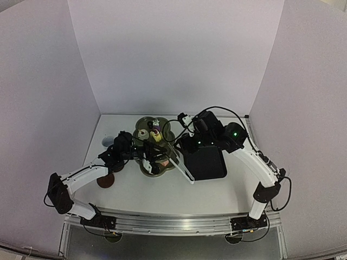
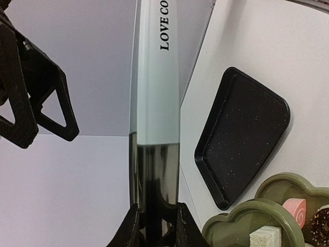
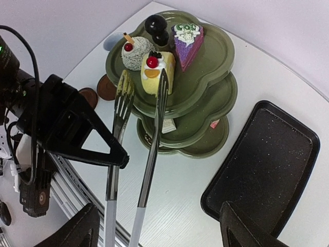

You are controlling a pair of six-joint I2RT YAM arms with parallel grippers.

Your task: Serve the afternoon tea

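The left gripper (image 2: 156,229) has its jaws clamped on the metal shank of the tongs (image 3: 150,154). The tongs' forked tips sit at either side of the yellow cherry-topped cake slice (image 3: 154,74) on the top tier of the green three-tier stand (image 3: 216,56); whether they touch it I cannot tell. The right gripper (image 3: 159,218) hangs with its jaws wide apart, flanking the tongs' white handles, well short of the stand. The black tray (image 3: 267,154) lies on the worktop (image 3: 180,190) beside the stand.
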